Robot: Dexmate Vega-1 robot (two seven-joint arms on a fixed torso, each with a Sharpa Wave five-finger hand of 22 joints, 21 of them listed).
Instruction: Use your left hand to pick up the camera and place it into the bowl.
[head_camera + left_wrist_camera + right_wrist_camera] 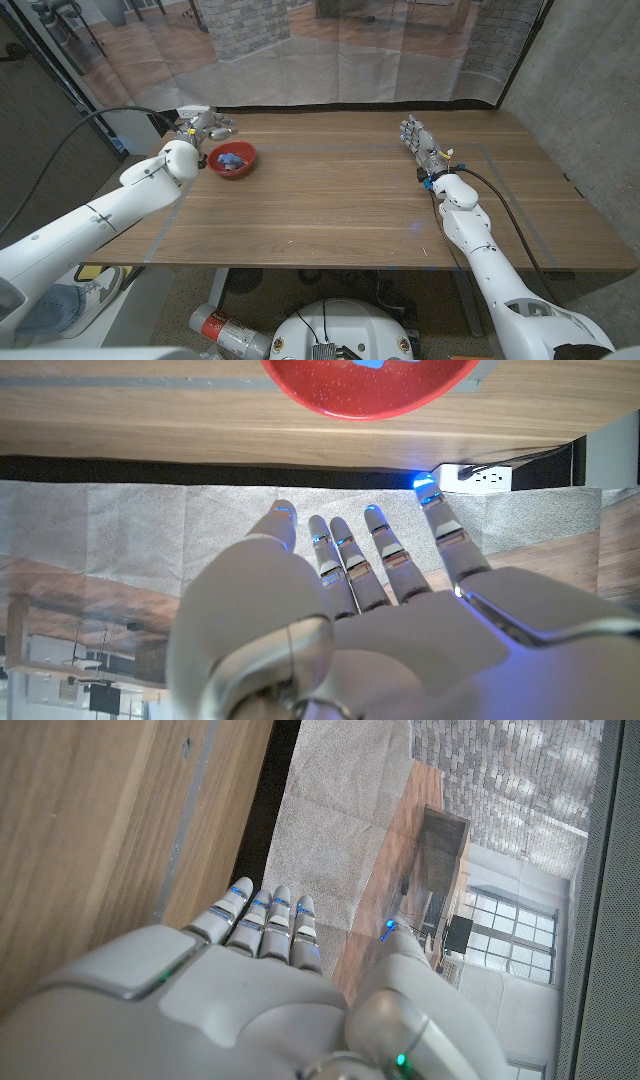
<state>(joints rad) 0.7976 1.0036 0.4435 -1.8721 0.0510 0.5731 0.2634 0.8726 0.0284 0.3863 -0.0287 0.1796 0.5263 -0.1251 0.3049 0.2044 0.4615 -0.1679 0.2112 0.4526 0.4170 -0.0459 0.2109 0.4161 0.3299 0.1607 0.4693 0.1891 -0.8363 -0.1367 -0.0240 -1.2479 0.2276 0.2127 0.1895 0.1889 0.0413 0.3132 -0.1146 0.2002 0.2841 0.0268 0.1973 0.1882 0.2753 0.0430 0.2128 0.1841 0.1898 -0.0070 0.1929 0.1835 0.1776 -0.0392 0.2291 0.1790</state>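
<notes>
A red bowl (249, 154) stands at the table's far left. Inside it lies a small blue thing (231, 160), the camera by its place and colour; its shape is too small to make out. My left hand (204, 125) hovers just behind and left of the bowl, near the table's far edge. In the left wrist view that hand (350, 610) has its fingers spread and holds nothing, with the bowl (340, 395) and a blue sliver of the camera (372, 363) beyond the fingertips. My right hand (420, 140) stands at the far right, fingers straight, holding nothing.
The wooden table (340, 205) stretches bare between the two hands. A grey curtain hangs right behind the far edge. A white power strip (478, 477) lies at the table's far edge near my left hand.
</notes>
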